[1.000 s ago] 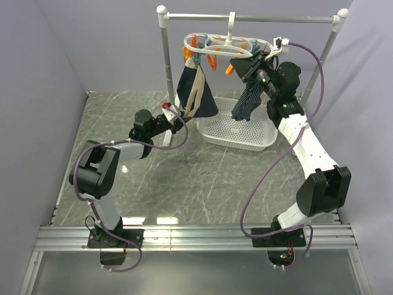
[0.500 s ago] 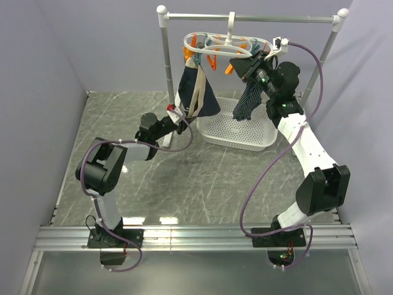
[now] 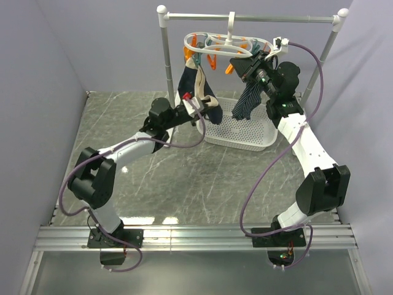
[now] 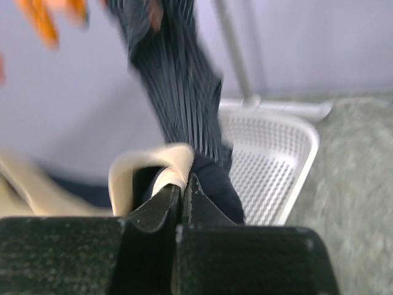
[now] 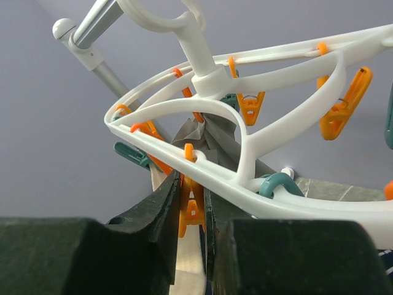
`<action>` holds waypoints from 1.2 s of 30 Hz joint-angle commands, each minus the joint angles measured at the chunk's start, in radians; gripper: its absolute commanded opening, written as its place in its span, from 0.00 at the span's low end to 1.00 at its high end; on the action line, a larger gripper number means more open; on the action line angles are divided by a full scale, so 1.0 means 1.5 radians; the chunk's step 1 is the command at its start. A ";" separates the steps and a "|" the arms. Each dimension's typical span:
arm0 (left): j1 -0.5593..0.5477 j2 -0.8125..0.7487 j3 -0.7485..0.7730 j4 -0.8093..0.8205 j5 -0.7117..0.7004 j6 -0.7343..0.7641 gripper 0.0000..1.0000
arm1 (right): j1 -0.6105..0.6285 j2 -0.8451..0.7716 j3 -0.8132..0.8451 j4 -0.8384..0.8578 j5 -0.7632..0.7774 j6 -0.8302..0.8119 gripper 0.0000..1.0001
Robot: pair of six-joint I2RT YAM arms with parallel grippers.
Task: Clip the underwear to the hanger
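Note:
The white looped hanger (image 3: pixel 225 47) (image 5: pixel 279 77) hangs by its hook from the rail, with orange and teal clothespins dangling. The underwear (image 3: pixel 189 83), navy with a beige waistband (image 4: pixel 152 165), hangs from a clip at the hanger's left end. My left gripper (image 3: pixel 201 104) (image 4: pixel 182 185) is shut on its lower part, the beige band pinched between the jaws. High at the hanger's right side, my right gripper (image 3: pixel 241 66) (image 5: pixel 191 179) is shut on an orange clothespin (image 5: pixel 192 206), squeezing it. Beige fabric shows just below that pin.
A navy pinstriped cloth (image 3: pixel 247 103) (image 4: pixel 178 80) hangs from the hanger over the white perforated basket (image 3: pixel 261 142) (image 4: pixel 307 144). The grey rail stand's left post (image 3: pixel 164 67) rises just left of the underwear. Grey walls close in on both sides.
My left gripper has moved right and up to the hanging underwear and shut on its band, drawing the lower part rightwards. The right gripper has stayed on the clothespin.

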 commanded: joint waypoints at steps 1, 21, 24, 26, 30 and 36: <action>-0.029 -0.031 0.079 -0.097 0.001 0.044 0.00 | 0.002 -0.020 0.029 0.039 0.005 0.007 0.00; -0.082 0.086 0.255 -0.179 -0.137 -0.078 0.00 | 0.007 -0.030 0.017 0.030 -0.007 -0.011 0.00; -0.081 0.097 0.266 -0.235 -0.184 -0.204 0.00 | 0.007 -0.027 0.020 0.029 -0.006 -0.013 0.00; -0.085 0.103 0.266 -0.261 -0.207 -0.293 0.00 | 0.008 -0.026 0.024 0.028 -0.005 -0.015 0.00; -0.103 0.094 0.221 -0.254 -0.212 -0.308 0.20 | 0.007 -0.022 0.028 0.027 -0.005 -0.019 0.00; -0.105 0.078 0.204 -0.268 -0.165 -0.197 0.36 | 0.008 -0.017 0.032 0.027 -0.005 -0.025 0.00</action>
